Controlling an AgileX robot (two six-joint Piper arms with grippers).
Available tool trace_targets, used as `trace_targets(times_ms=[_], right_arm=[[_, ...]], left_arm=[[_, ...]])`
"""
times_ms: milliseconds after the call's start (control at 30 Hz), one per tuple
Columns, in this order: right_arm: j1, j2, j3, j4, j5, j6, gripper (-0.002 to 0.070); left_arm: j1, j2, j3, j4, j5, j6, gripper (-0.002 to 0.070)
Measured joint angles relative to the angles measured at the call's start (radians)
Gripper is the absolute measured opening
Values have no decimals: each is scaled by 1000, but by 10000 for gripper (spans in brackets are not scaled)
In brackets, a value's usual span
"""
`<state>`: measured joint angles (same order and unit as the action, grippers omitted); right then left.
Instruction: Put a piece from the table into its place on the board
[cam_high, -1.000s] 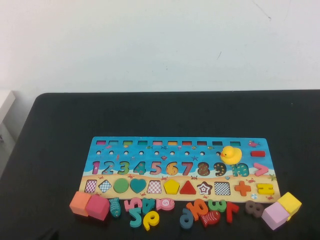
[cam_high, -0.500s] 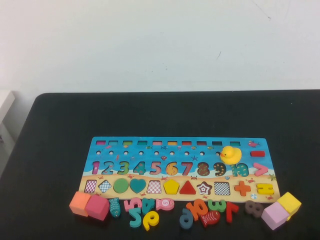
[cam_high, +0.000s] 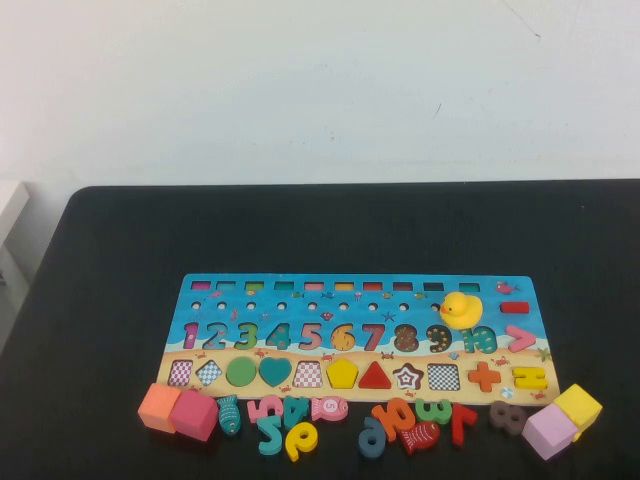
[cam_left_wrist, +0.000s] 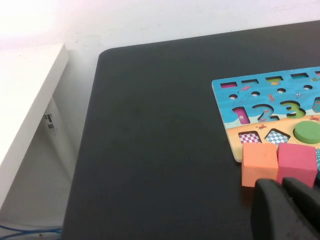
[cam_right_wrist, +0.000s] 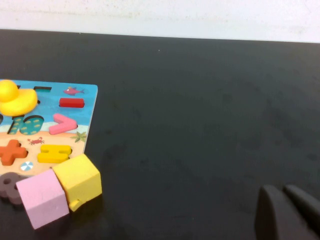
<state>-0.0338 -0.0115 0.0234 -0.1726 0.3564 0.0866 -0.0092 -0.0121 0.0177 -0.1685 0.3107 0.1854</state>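
1. The long flat rectangular puzzle board (cam_high: 355, 335), blue sea above and a sandy strip below, lies flat on the black table (cam_high: 300, 230), nearer the table's front edge than its back edge
2. The small flat yellow pentagon piece (cam_high: 343, 373) sits in the pentagon-shaped recess in the board's sandy strip, between a checkered square recess (cam_high: 308, 373) and a red triangle piece (cam_high: 375, 375)
3. A yellow rubber duck (cam_high: 461, 309) stands on the board toward its right end
4. An orange cube (cam_high: 159, 407) and a pink cube (cam_high: 195, 414) touch each other off the board's front left corner; a lilac cube (cam_high: 550, 431) and a yellow cube (cam_high: 578, 407) touch off its front right corner
5. Loose colourful number pieces (cam_high: 300, 420) lie scattered along the table's front edge, just beside the board
6. The left pincer (cam_left_wrist: 285, 207) hangs well above the table near the orange and pink cubes, its dark fingers pressed together and holding nothing
7. The right pincer (cam_right_wrist: 287, 212) hovers over bare table well apart from the lilac and yellow cubes, fingers likewise together and empty
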Motion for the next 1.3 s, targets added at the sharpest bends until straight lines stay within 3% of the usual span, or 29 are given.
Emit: trace_targets(times_ms=[1300], right_arm=[[0,0,0,0,0,0,19]], left_arm=[[-29,-2,0,0,0,22,-1]])
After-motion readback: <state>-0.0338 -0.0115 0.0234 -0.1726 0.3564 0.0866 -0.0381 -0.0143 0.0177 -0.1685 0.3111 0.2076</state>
